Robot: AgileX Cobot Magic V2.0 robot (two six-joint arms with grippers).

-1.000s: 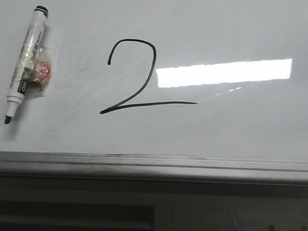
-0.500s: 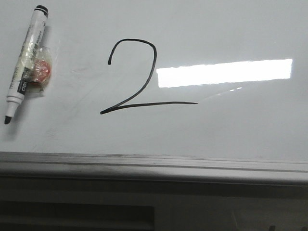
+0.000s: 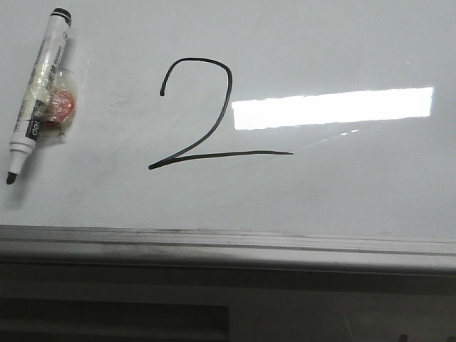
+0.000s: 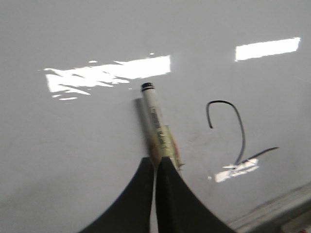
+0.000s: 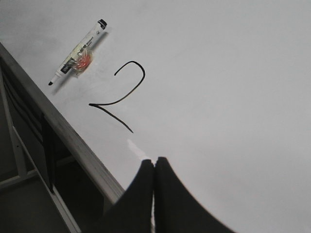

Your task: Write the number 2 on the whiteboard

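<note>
The number 2 (image 3: 229,96) stands in black line on the whiteboard (image 3: 342,192), left of a bright light reflection. It also shows in the left wrist view (image 4: 241,131) and the right wrist view (image 5: 143,77). An uncapped white marker (image 3: 39,92) lies on the board at the far left, with a red lump in clear wrap stuck to it. My left gripper (image 4: 155,159) is shut and empty, and the marker (image 4: 156,121) lies just past its tips. My right gripper (image 5: 154,161) is shut and empty over the board, near the rail. Neither gripper shows in the front view.
The board's grey metal bottom rail (image 3: 228,246) runs along the near edge, with a dark frame and open gaps below it (image 5: 29,160). The marker (image 5: 82,48) lies near the rail at the left.
</note>
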